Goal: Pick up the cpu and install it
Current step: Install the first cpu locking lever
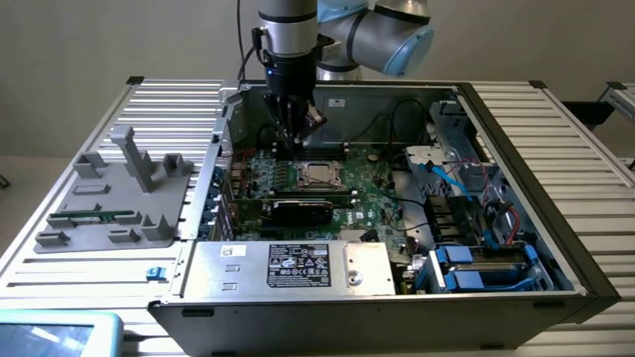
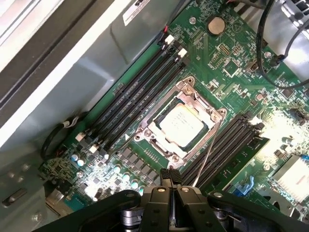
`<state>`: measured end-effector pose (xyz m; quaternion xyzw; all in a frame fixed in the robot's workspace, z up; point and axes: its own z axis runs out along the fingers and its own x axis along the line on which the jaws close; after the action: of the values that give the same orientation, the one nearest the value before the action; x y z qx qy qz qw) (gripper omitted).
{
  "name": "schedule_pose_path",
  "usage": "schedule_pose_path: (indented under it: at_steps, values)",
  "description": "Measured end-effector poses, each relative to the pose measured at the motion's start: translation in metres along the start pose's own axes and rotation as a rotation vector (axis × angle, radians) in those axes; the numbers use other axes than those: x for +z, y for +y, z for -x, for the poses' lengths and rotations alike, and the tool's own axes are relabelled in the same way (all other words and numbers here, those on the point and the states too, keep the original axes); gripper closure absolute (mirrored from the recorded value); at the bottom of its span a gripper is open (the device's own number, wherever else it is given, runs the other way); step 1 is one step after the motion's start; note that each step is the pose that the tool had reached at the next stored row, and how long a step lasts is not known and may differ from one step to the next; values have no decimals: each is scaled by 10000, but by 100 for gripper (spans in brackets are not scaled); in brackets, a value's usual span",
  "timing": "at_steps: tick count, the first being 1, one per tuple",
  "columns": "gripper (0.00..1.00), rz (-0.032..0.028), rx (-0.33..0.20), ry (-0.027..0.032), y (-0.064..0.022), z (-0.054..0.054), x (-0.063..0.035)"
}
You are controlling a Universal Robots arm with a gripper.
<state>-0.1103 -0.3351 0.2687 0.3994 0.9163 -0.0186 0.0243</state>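
Observation:
The cpu [image 1: 320, 175] [image 2: 182, 124], a silvery square chip, lies flat inside the metal-framed socket [image 2: 145, 129] on the green motherboard [image 1: 372, 195] of the open computer case. My gripper [image 1: 299, 138] [image 2: 171, 175] hangs a little above the board, just behind the socket in the exterior view. Its black fingers are pressed together with nothing between them. A thin metal lever [image 2: 206, 153] slants up from the socket's edge near my fingertips.
Black memory slots [image 2: 137, 94] flank the socket on both sides. A black card [image 1: 303, 210] sits in front of the socket, and a power supply box [image 1: 288, 266] at the case front. On the exterior view's left a grey fixture tray [image 1: 119, 195] carries a green memory stick [image 1: 91, 218].

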Motion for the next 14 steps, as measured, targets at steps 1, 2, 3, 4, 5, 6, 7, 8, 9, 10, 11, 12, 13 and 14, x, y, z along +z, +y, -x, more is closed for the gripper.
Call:
schedule_pose_path:
  at_steps: [1, 2, 3, 4, 5, 6, 7, 8, 9, 10, 11, 12, 13, 14]
  values:
    - [91, -14, -125, -24, 1, -3, 0]
    - [91, -32, -249, -54, 1, -5, -1]
    - [91, -57, -378, -90, 1, -7, -1]
    - [91, -84, -503, -130, 1, -9, -1]
    - [91, -117, -631, -174, 0, -10, -1]
    - [91, -149, -756, -216, 0, -12, -1]
    - [91, -182, -881, -261, -1, -14, -1]
    - [91, -223, -1011, -315, -2, -17, -1]
    - [91, -269, -1135, -371, -4, -19, -2]
    - [91, -323, -1257, -436, -7, -22, -2]
    - [91, -374, -1360, -496, -8, -27, -1]
    - [91, -413, -1412, -539, -8, -35, 1]
    - [91, -470, -1474, -598, -11, -43, 2]
    - [91, -515, -1538, -648, -11, -48, 4]
